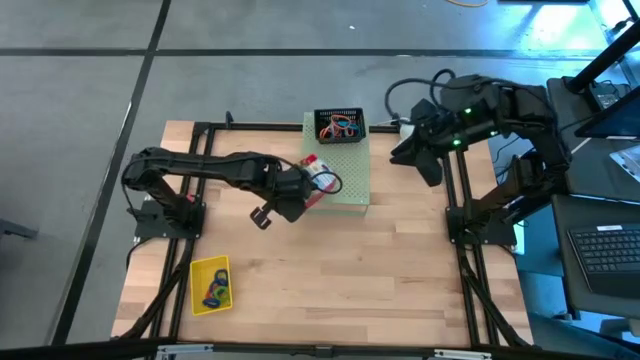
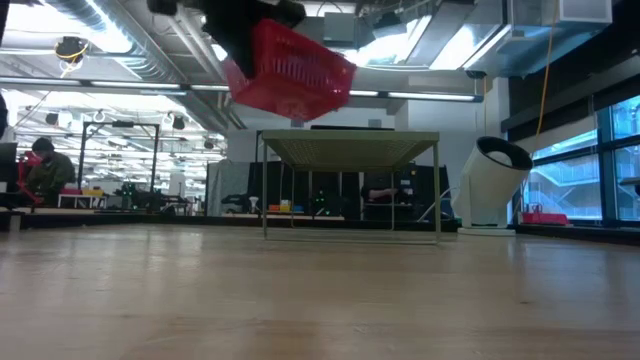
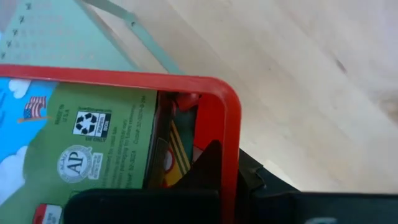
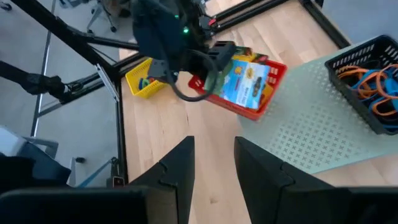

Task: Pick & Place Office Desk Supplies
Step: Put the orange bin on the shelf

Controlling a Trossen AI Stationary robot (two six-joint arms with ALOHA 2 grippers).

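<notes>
Left end effector, closed on the rim of a light, stiff red basket of card boxes, holds it tilted above the counter's middle; right end effector waits half-open by the far right corner

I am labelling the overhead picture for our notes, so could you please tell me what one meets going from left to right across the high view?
Yellow basket → left gripper, its jaws shut on the red basket → black basket of rubber bands on the pale green perforated stand → right gripper, raised above the table.
</notes>
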